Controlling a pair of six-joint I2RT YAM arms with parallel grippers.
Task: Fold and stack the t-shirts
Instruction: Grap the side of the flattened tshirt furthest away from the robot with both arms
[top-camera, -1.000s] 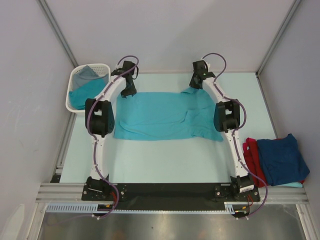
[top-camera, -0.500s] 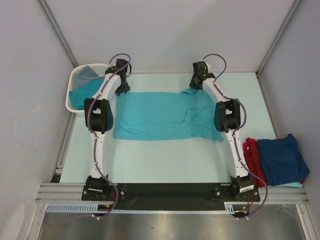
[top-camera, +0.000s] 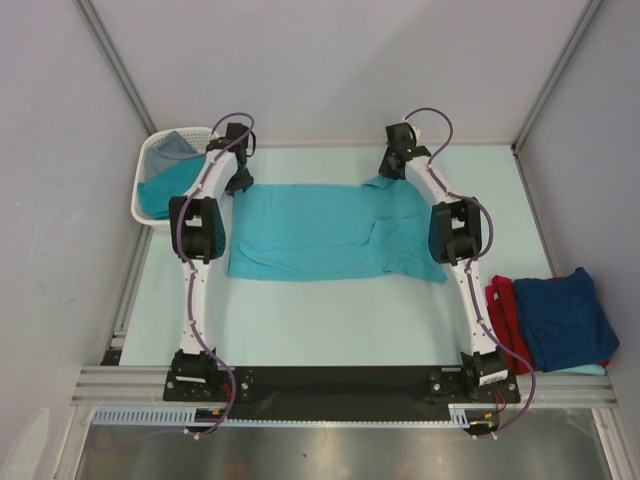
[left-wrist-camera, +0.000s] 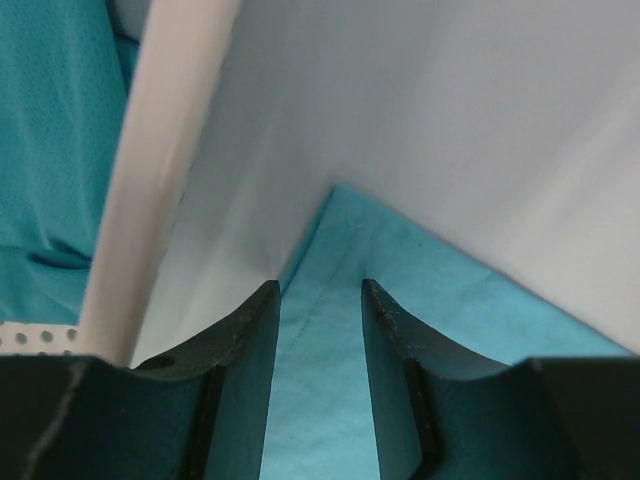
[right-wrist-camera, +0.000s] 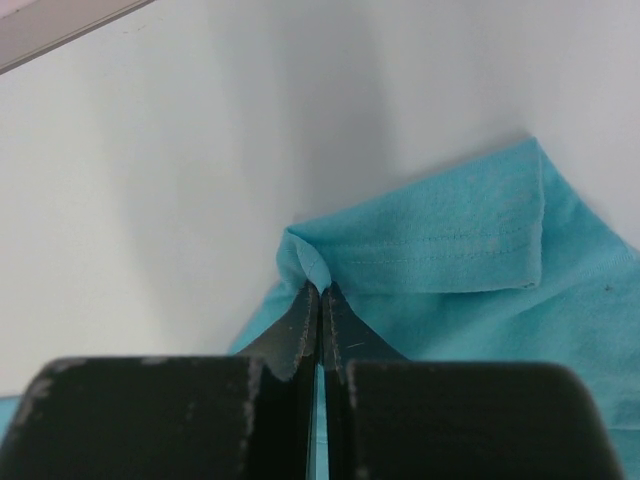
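Note:
A teal t-shirt (top-camera: 320, 232) lies spread flat across the middle of the table. My right gripper (top-camera: 389, 172) is at its far right corner, shut on a pinched fold of the teal cloth (right-wrist-camera: 318, 262) beside the hemmed sleeve (right-wrist-camera: 450, 245). My left gripper (top-camera: 237, 181) hovers at the shirt's far left corner. Its jaws stand open, with the flat teal corner (left-wrist-camera: 345, 235) showing between and beyond the fingertips (left-wrist-camera: 262, 300). Nothing is held in the left gripper (left-wrist-camera: 318, 300).
A white slotted basket (top-camera: 150, 150) at the far left holds a teal shirt (top-camera: 155, 195) and a grey shirt (top-camera: 178, 143); its rim (left-wrist-camera: 160, 170) crosses the left wrist view. A navy shirt (top-camera: 565, 318) lies on a red one (top-camera: 502, 310) at the right edge.
The left gripper has moved left and slightly back, from over the shirt's far left edge to its corner near the basket. The right gripper and the shirt stay put.

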